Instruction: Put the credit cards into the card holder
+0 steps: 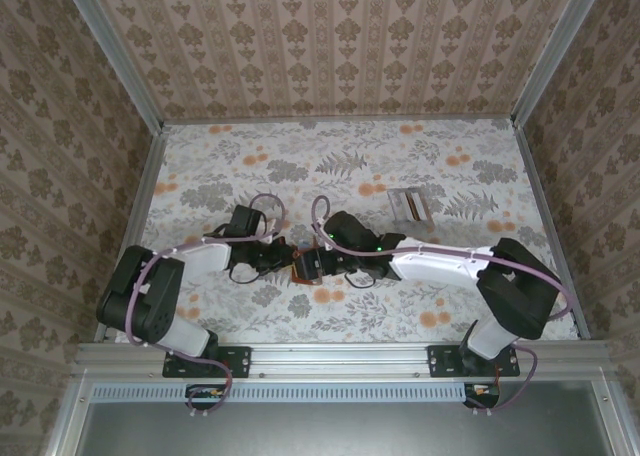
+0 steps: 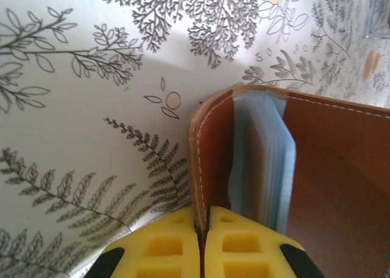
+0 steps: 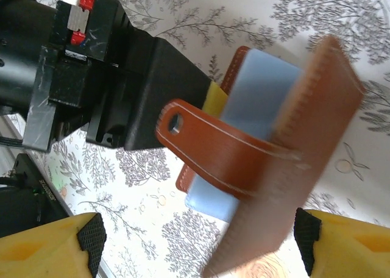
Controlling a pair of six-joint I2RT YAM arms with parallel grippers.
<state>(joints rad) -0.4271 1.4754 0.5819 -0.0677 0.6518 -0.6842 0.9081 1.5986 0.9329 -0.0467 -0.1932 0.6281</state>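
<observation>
The card holder (image 1: 303,267), a reddish-brown leather wallet, is held up off the cloth between the two arms at the table's middle. My left gripper (image 2: 202,222) is shut on the edge of one leather flap (image 2: 196,168). Beside that flap stand the wallet's pale blue inner pockets (image 2: 263,162). In the right wrist view the wallet (image 3: 317,125) hangs open with its clasp tab (image 3: 210,141) sticking out, the near flap blurred. My right gripper (image 3: 196,246) is open, its yellow fingers (image 3: 49,250) wide on either side, touching nothing. The credit cards (image 1: 409,205) lie in a clear plastic tray on the cloth, far right of the wallet.
A leaf-and-flower printed cloth (image 1: 250,166) covers the table, fenced by metal rails (image 1: 145,191) and patterned walls. The left gripper's black body (image 3: 103,77) sits close in front of the right wrist camera. Both arms (image 1: 440,261) crowd the table's near middle.
</observation>
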